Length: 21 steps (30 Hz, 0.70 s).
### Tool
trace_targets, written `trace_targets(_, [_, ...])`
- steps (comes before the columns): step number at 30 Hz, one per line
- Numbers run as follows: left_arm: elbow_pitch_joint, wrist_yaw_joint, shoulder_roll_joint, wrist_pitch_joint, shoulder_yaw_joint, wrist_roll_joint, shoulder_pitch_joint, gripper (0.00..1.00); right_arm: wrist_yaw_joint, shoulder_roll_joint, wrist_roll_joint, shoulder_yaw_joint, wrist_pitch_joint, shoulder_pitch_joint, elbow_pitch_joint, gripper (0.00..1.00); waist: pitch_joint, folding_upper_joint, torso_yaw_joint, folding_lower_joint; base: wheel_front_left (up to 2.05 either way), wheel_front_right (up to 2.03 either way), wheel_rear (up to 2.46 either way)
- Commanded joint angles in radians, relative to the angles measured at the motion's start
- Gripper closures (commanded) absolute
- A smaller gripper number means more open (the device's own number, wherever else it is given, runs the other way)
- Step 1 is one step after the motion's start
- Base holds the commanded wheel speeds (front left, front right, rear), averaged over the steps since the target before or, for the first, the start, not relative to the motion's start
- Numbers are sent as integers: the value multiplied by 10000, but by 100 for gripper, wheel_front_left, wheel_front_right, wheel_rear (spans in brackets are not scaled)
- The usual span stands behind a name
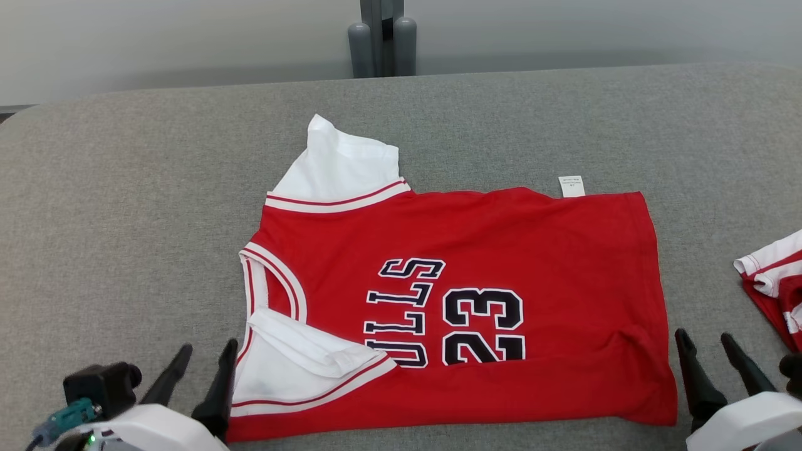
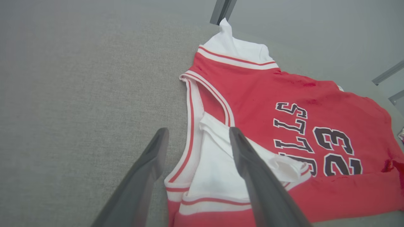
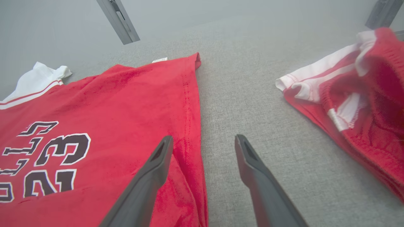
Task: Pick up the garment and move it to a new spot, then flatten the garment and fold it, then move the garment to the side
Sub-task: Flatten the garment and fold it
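The garment (image 1: 514, 250) is a red basketball jersey with white sleeves and dark "BULLS 23" lettering, lying sideways on the grey table (image 1: 125, 207), its near long edge folded up over the print. My left gripper (image 1: 210, 354) stands open at the collar-side near corner; in the left wrist view the left gripper (image 2: 197, 134) straddles the jersey's white sleeve (image 2: 217, 164) with nothing held. My right gripper (image 1: 705, 341) stands open just off the hem's near corner; in the right wrist view the right gripper (image 3: 203, 142) straddles the hem edge of the garment (image 3: 110, 104).
A second red-and-white piece of clothing (image 1: 774, 282) lies bunched at the table's right edge, close to my right gripper, also seen as a crumpled heap (image 3: 356, 94). A grey post (image 1: 382, 37) stands behind the table's far edge. Bare table lies left and beyond the jersey.
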Motion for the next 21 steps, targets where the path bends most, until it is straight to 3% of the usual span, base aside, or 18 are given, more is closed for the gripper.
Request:
trace_targets(1, [-103,-4,15,-112,52,97,-314,0,-4,-29,33,-87,-176,-159,-49,0,38,0,-48,0,0,0,0])
trace_targets(8, [-171,-325,349,-667,67,780,-2391,0,-4,-29,64,-337,-753,-1707,245,0,441,0,-366,0,0,0,0])
trace_targets(13, [782,-972,513,-300,-311,819,-4394,0,-4,-88,-72,-50,-540,-3243,842,0,1035,0,-613,0,0,0,0])
trace_targets(21, [3375,-2204,482,561,-1064,669,-7533,0,-4,-759,259,945,-181,-5543,2373,0,2217,0,-878,0,0,0,0])
